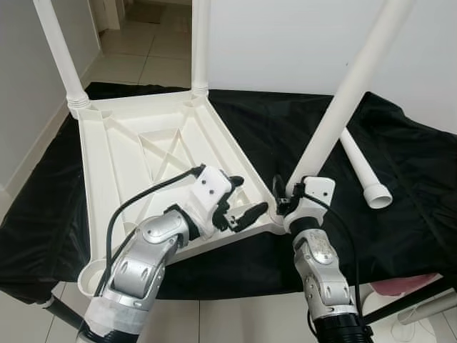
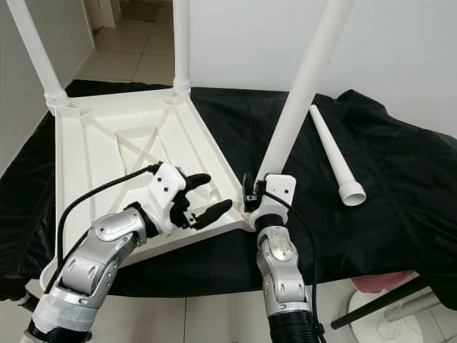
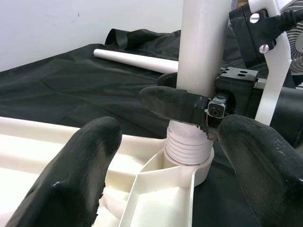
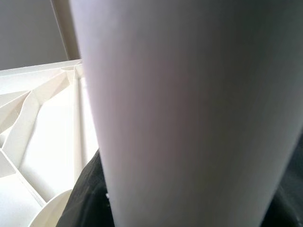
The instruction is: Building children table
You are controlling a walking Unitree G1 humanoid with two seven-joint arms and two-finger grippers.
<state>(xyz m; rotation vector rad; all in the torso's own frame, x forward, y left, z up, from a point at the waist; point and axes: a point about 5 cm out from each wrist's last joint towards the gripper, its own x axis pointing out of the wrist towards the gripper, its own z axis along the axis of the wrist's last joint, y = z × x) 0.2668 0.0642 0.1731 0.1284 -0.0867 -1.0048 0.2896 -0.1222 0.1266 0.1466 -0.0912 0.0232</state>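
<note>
Fingers on your right gripper [image 1: 287, 202] are clamped around the base of the tilted white leg [image 1: 341, 107], just above its threaded end, which sits in the near right corner socket of the upturned tabletop [image 1: 128, 153]. You can see that threaded collar in the left wrist view, part-way into the socket, with one right finger [image 3: 173, 103] wrapped across the leg above it. Your left gripper [image 2: 203, 196] hovers just left of that corner over the tabletop's near edge, its fingers [image 3: 78, 175] spread apart and holding nothing, pointed toward the leg. The tabletop lies underside up on the worktop, which is draped in a black cloth [image 1: 400, 164]. Two more legs stand upright in the far corners, the far left leg [image 1: 61, 50] and the far right leg [image 1: 201, 43]. A spare leg [image 2: 334, 157] lies flat on the cloth to the right, well apart from the tabletop, with its wider end toward you.
</note>
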